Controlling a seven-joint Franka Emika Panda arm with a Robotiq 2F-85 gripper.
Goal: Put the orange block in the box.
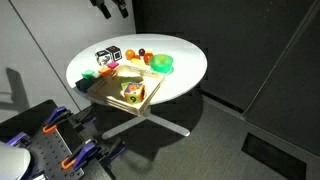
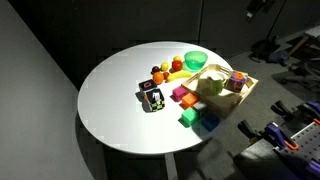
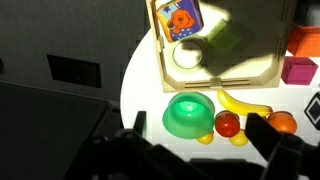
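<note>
The orange block (image 3: 305,40) lies on the white round table at the right edge of the wrist view, above a pink block (image 3: 297,70). It also shows among the coloured blocks in an exterior view (image 2: 190,101). The wooden box (image 3: 262,66) lies open beside it and holds a picture cube, a pale round dish and a green piece. My gripper (image 3: 199,135) is open and empty. It hangs high above the table (image 1: 110,8), over the green bowl and the fruit, apart from the block.
A green bowl (image 3: 188,113), a banana (image 3: 245,103), a red tomato (image 3: 228,123) and an orange fruit (image 3: 283,122) lie under the gripper. Green and blue blocks (image 2: 190,119) and a black-and-white cube (image 2: 152,98) lie near the box. The table edge (image 3: 128,80) drops to dark floor.
</note>
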